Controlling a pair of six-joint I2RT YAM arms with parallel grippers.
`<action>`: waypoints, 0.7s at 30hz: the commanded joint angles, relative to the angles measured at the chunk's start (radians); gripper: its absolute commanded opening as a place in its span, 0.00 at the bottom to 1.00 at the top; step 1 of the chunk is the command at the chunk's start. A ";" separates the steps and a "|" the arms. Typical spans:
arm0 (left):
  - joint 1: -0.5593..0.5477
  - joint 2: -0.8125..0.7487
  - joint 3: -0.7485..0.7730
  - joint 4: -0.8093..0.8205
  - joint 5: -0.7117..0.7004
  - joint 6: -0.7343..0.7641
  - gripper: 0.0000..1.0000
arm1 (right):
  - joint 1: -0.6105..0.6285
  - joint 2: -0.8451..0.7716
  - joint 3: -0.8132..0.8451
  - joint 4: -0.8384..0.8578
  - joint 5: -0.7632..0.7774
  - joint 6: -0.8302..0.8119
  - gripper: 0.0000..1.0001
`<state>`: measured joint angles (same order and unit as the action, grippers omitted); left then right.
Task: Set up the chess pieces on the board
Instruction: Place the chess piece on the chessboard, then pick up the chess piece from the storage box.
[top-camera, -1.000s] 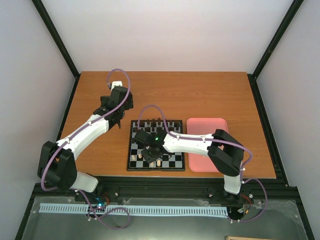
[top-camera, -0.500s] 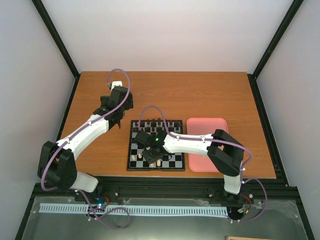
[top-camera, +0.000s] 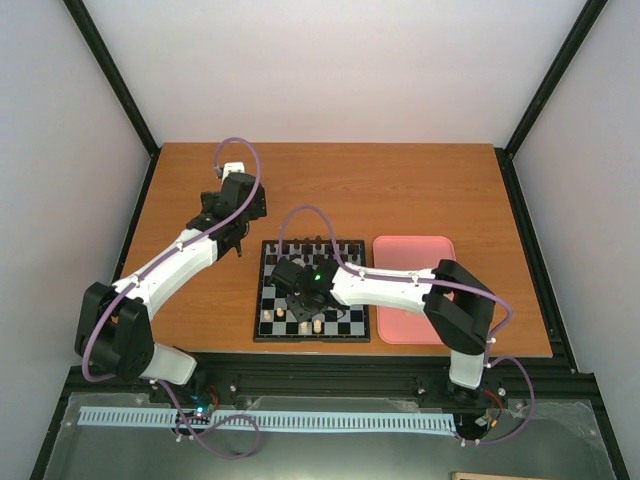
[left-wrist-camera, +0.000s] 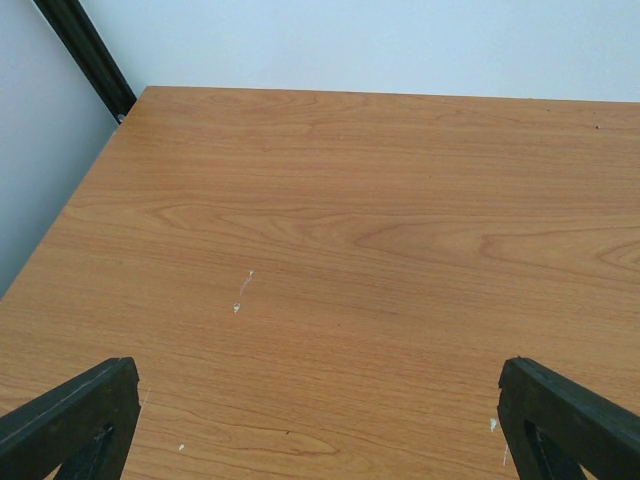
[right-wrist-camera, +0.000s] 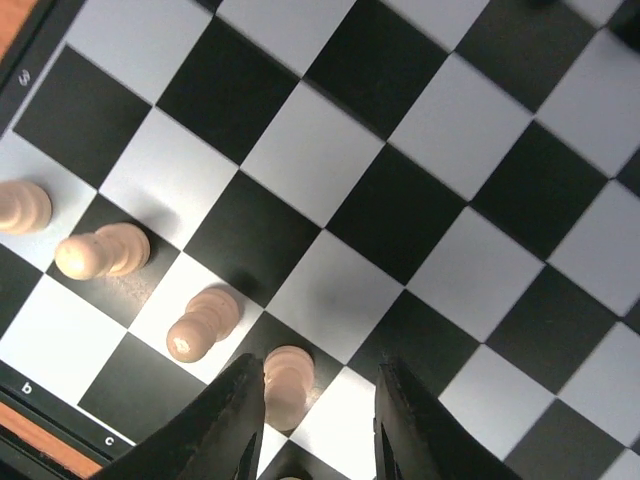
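The black-and-white board (top-camera: 355, 320) lies at the table's middle front. Several pale chess pieces (top-camera: 281, 312) stand in its near-left rows. In the right wrist view they form a diagonal line: one (right-wrist-camera: 20, 205), one (right-wrist-camera: 100, 250), one (right-wrist-camera: 200, 322), and one (right-wrist-camera: 287, 380) beside my left finger (right-wrist-camera: 225, 420). My right gripper (right-wrist-camera: 320, 420) is open low over the board (right-wrist-camera: 330, 290), and it also shows in the top view (top-camera: 300, 300). Nothing is held between its fingers. My left gripper (left-wrist-camera: 320, 420) is open and empty over bare wood, left of the board in the top view (top-camera: 238, 240).
A pink tray (top-camera: 412, 290) lies right of the board, partly under my right arm. Dark pieces (top-camera: 318, 244) line the board's far edge. The wooden table (left-wrist-camera: 330, 220) has a black frame post (left-wrist-camera: 85, 50) at its far-left corner.
My right gripper has shifted slightly toward the far side of the board, which uncovers pale pieces in the near row. The left arm has not moved.
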<state>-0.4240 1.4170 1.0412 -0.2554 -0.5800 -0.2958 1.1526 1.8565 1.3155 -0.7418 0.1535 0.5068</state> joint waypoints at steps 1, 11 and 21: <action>-0.007 -0.018 0.033 0.005 -0.002 -0.003 1.00 | 0.006 -0.067 0.012 0.005 0.090 0.024 0.32; -0.007 -0.015 0.034 0.007 -0.001 -0.003 1.00 | -0.064 -0.218 -0.075 -0.021 0.217 0.073 0.35; -0.007 -0.006 0.037 0.006 0.001 -0.005 1.00 | -0.303 -0.532 -0.468 -0.058 0.219 0.190 0.35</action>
<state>-0.4240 1.4170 1.0412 -0.2554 -0.5793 -0.2958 0.9276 1.4277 0.9627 -0.7677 0.3553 0.6296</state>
